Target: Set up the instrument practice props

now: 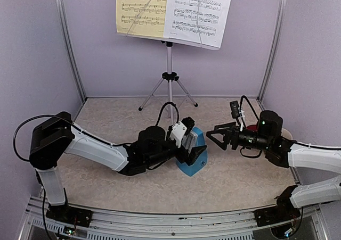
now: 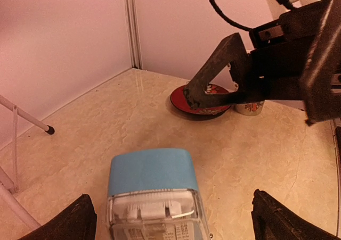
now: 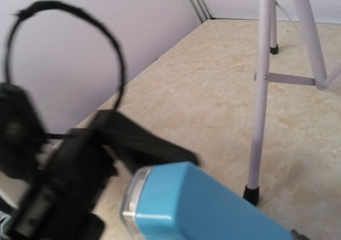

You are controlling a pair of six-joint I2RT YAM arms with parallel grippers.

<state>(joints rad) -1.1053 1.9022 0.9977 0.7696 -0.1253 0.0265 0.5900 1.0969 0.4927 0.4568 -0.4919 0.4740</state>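
Observation:
The silver tripod music stand (image 1: 169, 77) stands at the back with a yellow sheet (image 1: 141, 10) and a white sheet (image 1: 198, 8) on its desk. The small blue metronome (image 1: 191, 156) stands upright on the table in front of it. My left gripper (image 1: 193, 146) is open around it, and in the left wrist view the metronome (image 2: 152, 184) sits between the two fingers with a gap on each side. My right gripper (image 1: 216, 136) hovers open just right of the metronome (image 3: 208, 208), pointing at it. Its own fingers do not show in the right wrist view.
A dark red round disc (image 2: 200, 102) and a white patterned mug (image 2: 249, 108) sit at the right behind the right gripper's finger (image 2: 213, 72). A stand leg (image 3: 259, 101) plants its black foot close behind the metronome. Walls close in the back and both sides.

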